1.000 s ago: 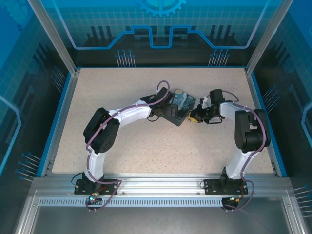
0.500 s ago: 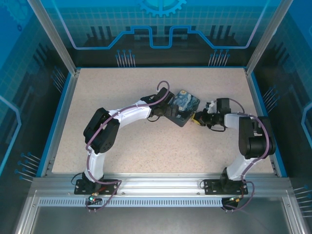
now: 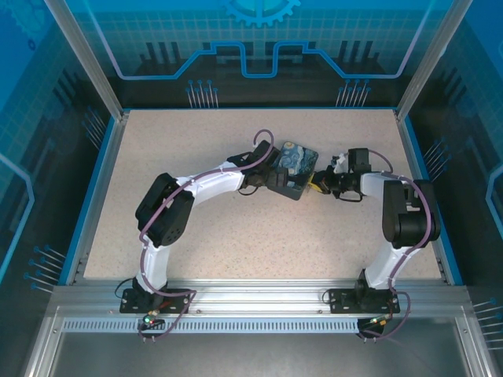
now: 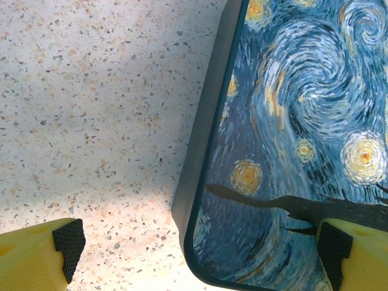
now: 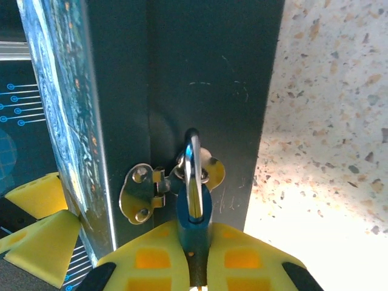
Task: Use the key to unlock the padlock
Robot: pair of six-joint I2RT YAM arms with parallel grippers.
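Observation:
The padlock [image 5: 193, 212] has a small blue body and a silver shackle. It hangs through a metal hasp [image 5: 142, 193] on the dark side of the starry-night box [image 5: 206, 73]. My right gripper [image 5: 200, 245] is shut on the padlock's body, its yellow fingers [image 5: 254, 257] pressed to both sides. The same right gripper [image 3: 317, 186] sits at the box's right side. My left gripper [image 4: 201, 251] is open, and the near corner of the painted lid [image 4: 291, 121] lies between its wide-spread pads [image 4: 68, 247]. The left gripper [image 3: 277, 181] is at the box's near-left edge. The key is out of view.
The box [image 3: 297, 159] stands mid-table on the speckled tabletop [image 3: 196, 228], between both arms. A blue rim and aluminium posts bound the table. Open tabletop lies to the left, the front and the far side.
The right arm's elbow swung out to the right and partly back, its gripper staying at the box's side. The box turned and shifted slightly toward the far side.

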